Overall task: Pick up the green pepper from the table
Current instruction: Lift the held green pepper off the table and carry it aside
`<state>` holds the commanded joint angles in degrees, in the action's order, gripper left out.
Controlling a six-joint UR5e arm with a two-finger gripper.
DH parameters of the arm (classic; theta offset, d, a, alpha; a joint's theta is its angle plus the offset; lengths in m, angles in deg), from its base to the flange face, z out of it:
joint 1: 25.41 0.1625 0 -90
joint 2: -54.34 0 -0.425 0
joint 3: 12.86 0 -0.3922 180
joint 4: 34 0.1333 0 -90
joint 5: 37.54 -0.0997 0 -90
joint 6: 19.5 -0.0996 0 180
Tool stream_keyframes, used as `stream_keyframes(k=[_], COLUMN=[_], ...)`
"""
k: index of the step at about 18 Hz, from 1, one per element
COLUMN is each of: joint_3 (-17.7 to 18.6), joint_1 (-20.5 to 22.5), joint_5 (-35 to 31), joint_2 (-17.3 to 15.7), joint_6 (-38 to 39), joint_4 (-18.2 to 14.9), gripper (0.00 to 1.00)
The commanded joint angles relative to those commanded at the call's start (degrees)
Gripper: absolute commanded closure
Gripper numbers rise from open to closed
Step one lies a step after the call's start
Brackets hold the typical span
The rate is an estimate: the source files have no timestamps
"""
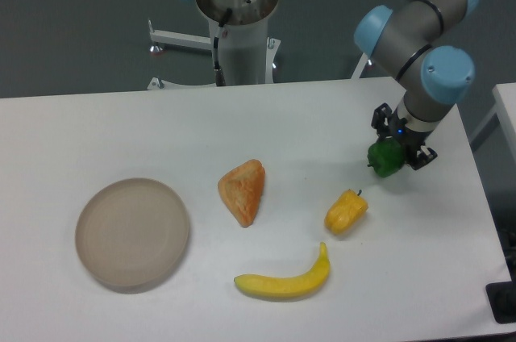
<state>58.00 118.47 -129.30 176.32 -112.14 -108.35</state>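
Note:
The green pepper (384, 160) is a small glossy dark-green lump at the right side of the white table (322, 116). My gripper (397, 148) is right over it, its black fingers on either side of the pepper and closed against it. The pepper seems slightly raised off the tabletop, though I cannot tell the gap for sure. The arm comes down from the upper right and hides the pepper's far side.
A yellow-orange pepper (346, 212) lies just below-left of the gripper. A banana (284, 281) lies near the front edge. An orange bread piece (243, 189) sits mid-table. A round beige plate (132, 234) is at the left. The robot base (238, 19) stands at the back.

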Motion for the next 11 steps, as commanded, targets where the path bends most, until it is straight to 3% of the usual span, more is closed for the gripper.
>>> stream_keyframes(k=[3, 6, 11], joint_3=[-7.3, -11.4, -12.0], joint_1=[-1.8, -1.9, -1.9], joint_5=[0.6, 0.7, 0.7], joint_2=[3.3, 5.4, 5.5], joint_6=[0.1, 0.1, 0.2], joint_4=[-0.2, -0.2, -0.2], gripper=[0.64, 0.64, 0.64])
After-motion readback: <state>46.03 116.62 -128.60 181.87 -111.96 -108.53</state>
